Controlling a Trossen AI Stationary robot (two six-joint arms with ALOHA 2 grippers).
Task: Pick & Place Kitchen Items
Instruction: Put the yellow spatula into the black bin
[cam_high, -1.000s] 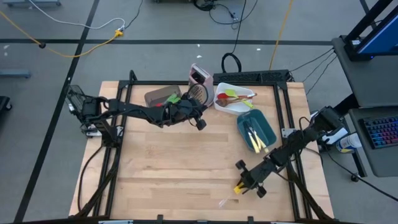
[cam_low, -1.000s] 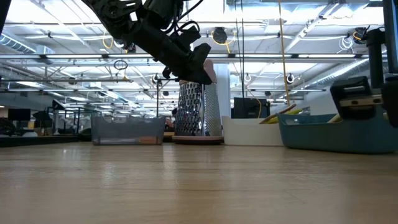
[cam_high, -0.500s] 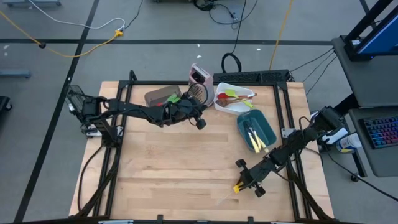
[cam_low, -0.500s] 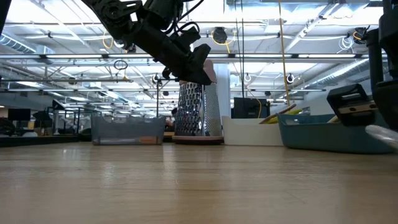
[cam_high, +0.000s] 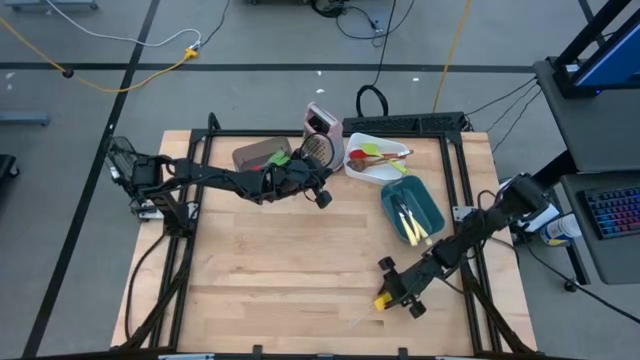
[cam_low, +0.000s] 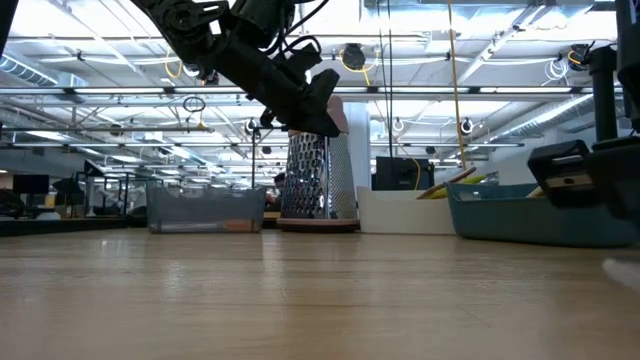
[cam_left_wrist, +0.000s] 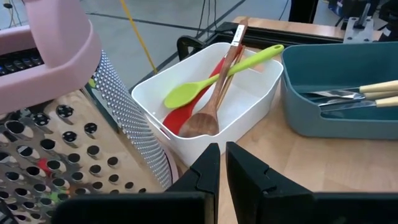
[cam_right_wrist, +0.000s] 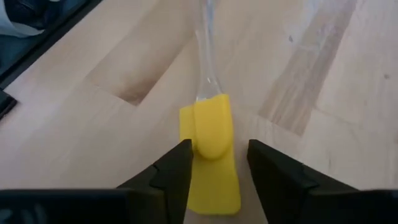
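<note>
Since a second ago the right gripper (cam_high: 385, 300) has edged slightly further from the table's near edge; the left has not moved. The left gripper (cam_high: 322, 198), fingers pressed together, hovers beside the pink-trimmed metal box grater (cam_high: 319, 146). The right gripper's spread fingers (cam_right_wrist: 177, 171) straddle the clear-handled yellow silicone mini spatula (cam_right_wrist: 210, 155) lying on the wooden table (cam_high: 270, 270).

A metal grater (cam_high: 320, 130) with pink trim stands upright at the table's (cam_high: 280, 270) far edge, between a grey bin (cam_high: 258, 155) and a white tray (cam_high: 375, 172). A teal bin (cam_high: 425, 205) sits beside the tray.
</note>
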